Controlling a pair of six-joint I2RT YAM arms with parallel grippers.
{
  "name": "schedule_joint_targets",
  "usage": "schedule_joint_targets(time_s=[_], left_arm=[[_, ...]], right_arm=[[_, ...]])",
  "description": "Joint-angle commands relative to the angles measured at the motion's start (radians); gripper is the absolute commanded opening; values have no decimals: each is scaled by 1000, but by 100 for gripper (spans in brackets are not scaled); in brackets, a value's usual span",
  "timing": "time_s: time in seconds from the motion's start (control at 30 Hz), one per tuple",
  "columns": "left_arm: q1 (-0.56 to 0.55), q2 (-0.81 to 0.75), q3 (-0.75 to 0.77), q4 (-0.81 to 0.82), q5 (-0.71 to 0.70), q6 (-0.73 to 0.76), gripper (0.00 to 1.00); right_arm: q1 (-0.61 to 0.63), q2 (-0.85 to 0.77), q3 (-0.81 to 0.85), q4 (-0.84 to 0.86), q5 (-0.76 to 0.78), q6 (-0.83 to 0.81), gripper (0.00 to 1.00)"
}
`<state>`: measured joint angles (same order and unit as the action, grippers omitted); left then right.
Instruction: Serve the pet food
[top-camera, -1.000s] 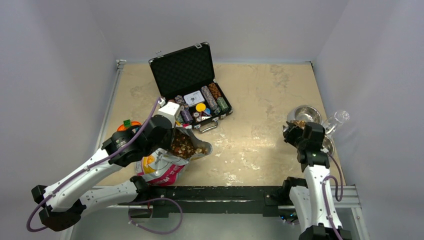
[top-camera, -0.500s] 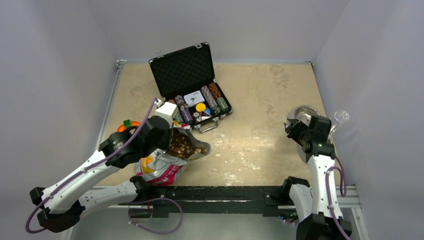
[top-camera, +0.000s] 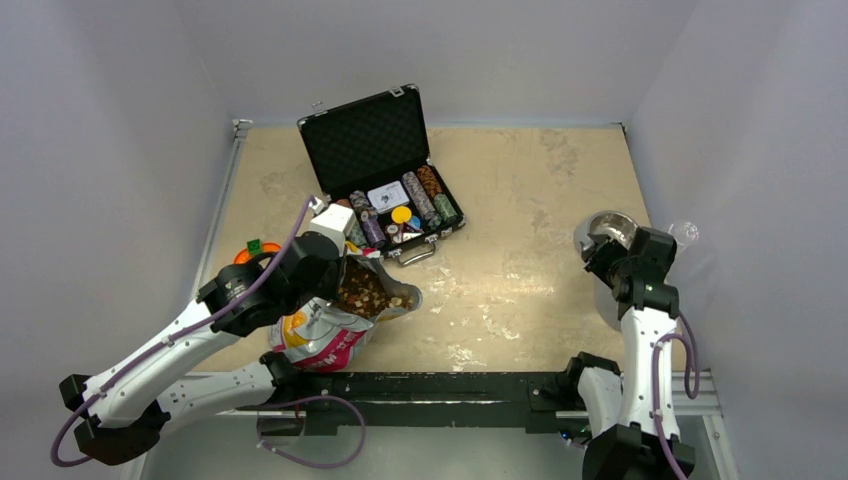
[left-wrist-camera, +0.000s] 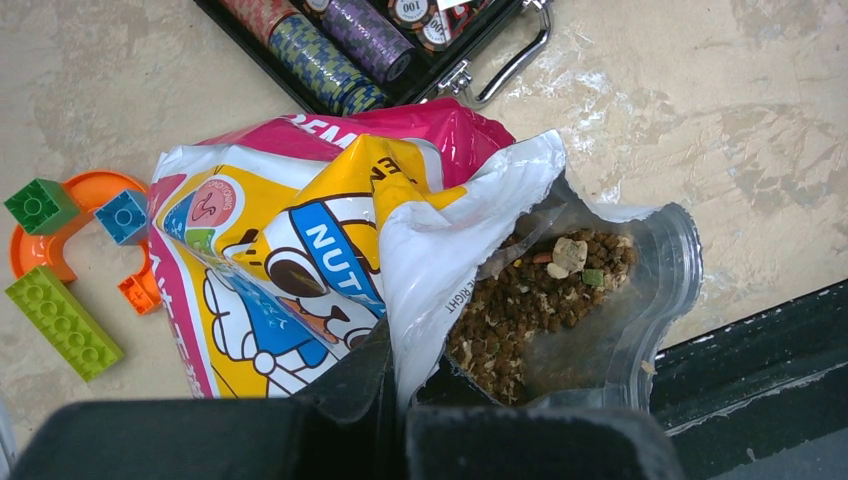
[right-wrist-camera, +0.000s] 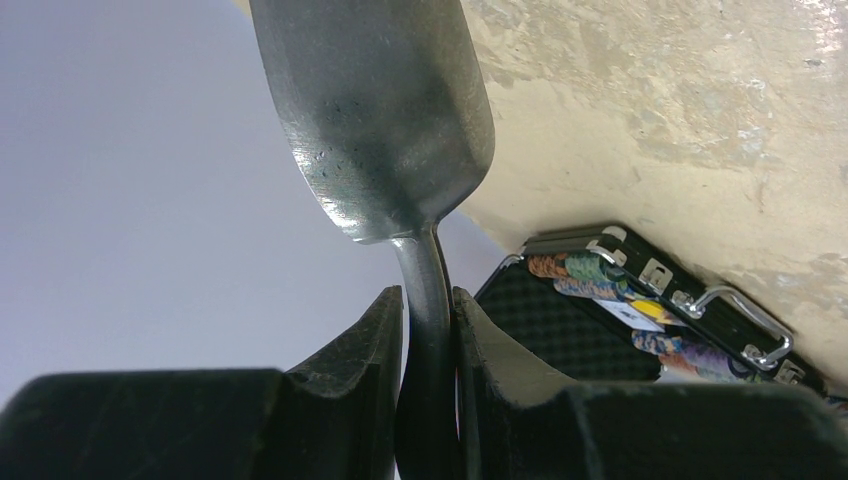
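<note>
While clamping the thin handle of the shiny metal scoop (right-wrist-camera: 380, 110) in the right gripper (right-wrist-camera: 428, 320) at the round steel bowl (top-camera: 612, 228), look far left. Small brown kibble pellets (left-wrist-camera: 520, 310) inside the crinkly white-blue-yellow-pink printed bag (left-wrist-camera: 300, 230), lip pinched in the closed left gripper (left-wrist-camera: 395, 400), well apart from the scoop.

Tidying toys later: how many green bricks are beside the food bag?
2: a dark green brick at the orange arch, a lime brick lying apart. The bag may hide more.

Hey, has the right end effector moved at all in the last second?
Yes. The right end effector, shut on the metal scoop, has shifted to the right and slightly farther back, judged against the steel bowl.
</note>
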<state>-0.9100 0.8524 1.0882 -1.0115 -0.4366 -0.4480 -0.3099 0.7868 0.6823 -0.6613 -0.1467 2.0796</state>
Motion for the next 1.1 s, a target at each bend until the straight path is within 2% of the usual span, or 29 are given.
schedule_joint_targets(time_s=[0.0,0.57,0.77,0.87,1.07], left_arm=[[8,-27,7,-15,-68,35,0],[10,-36,-19,5,-95,32,0],[11,-39,-25,10,-104,39,0],[12,-41,-25,19,-107,51,0],[14,-52,-35,23,-110,57,0]], right_arm=[[-38,25,79,-11,10,376,0],[-73,245,321,-246,-99,140,0],[-87,342,431,-394,-172,88,0],[-87,391,520,-461,-156,61,0],[-98,417,539,-450,-154,60,0]])
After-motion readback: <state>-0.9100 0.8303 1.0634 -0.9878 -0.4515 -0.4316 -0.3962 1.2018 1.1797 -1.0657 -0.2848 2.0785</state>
